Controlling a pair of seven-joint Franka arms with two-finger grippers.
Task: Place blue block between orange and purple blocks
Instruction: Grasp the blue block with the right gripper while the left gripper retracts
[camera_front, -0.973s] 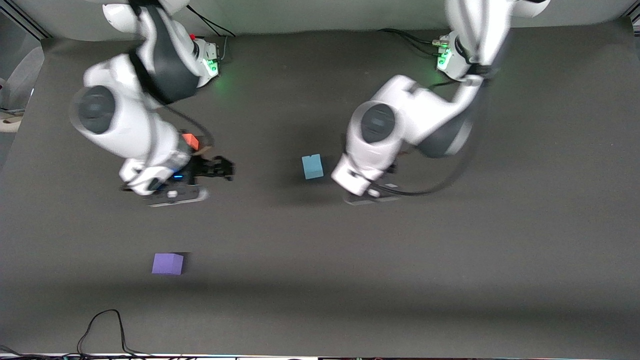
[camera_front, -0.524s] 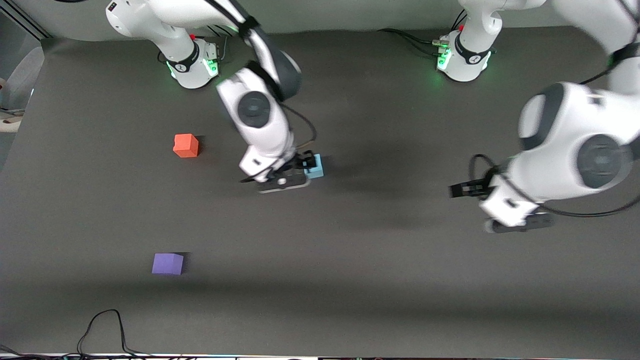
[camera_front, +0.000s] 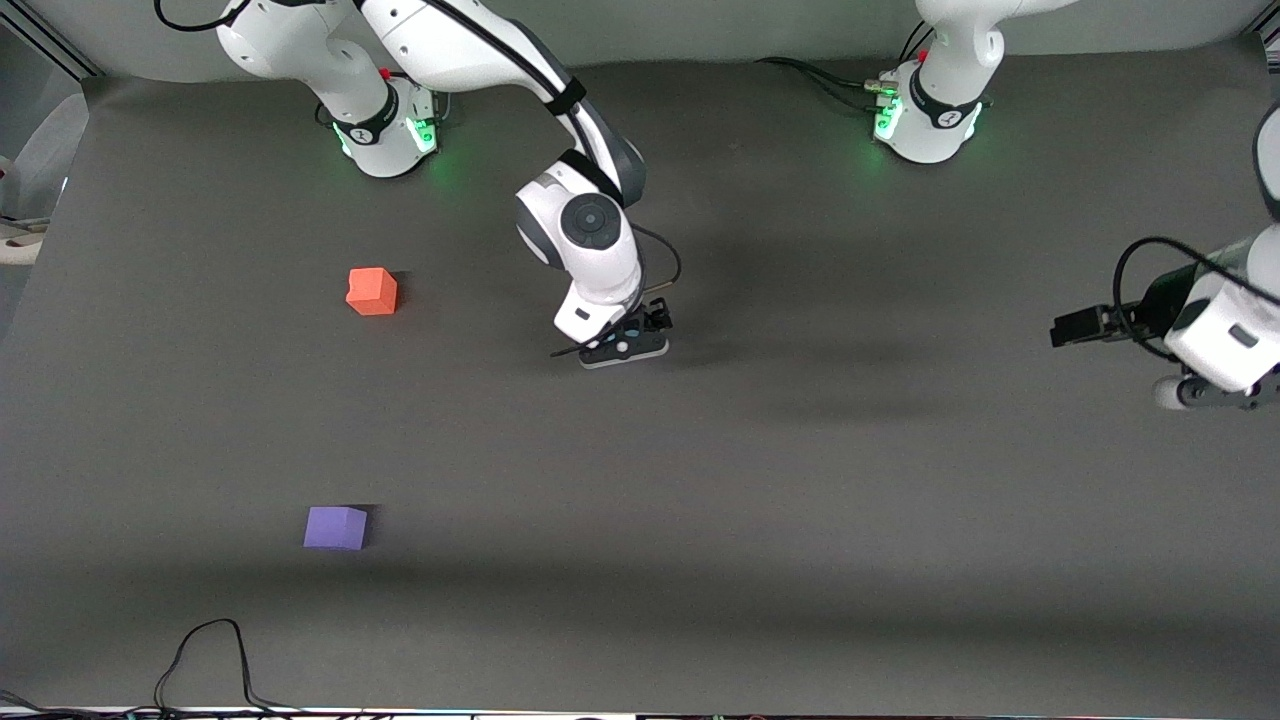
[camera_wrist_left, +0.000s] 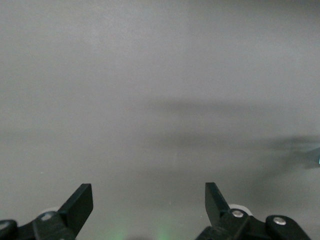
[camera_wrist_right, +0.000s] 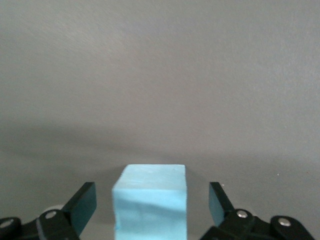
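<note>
A dark grey table (camera_front: 800, 560) has a black cable (camera_front: 205, 660) looping at its edge nearest the front camera.

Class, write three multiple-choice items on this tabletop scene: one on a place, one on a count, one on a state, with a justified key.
1. The purple block lies
A. nearer the front camera than the orange block
B. on the orange block
C. in the left claw

2. Foam blocks seen across the views:
A. two
B. three
C. five

3. The right claw is
A. shut on the orange block
B. open around the blue block
C. out of view

Key:
1 A, it sits lower in the front view.
2 B, orange, purple and blue.
3 B, the right wrist view shows gaps between both fingers and the block.

The left claw waits open near its end of the table.
</note>
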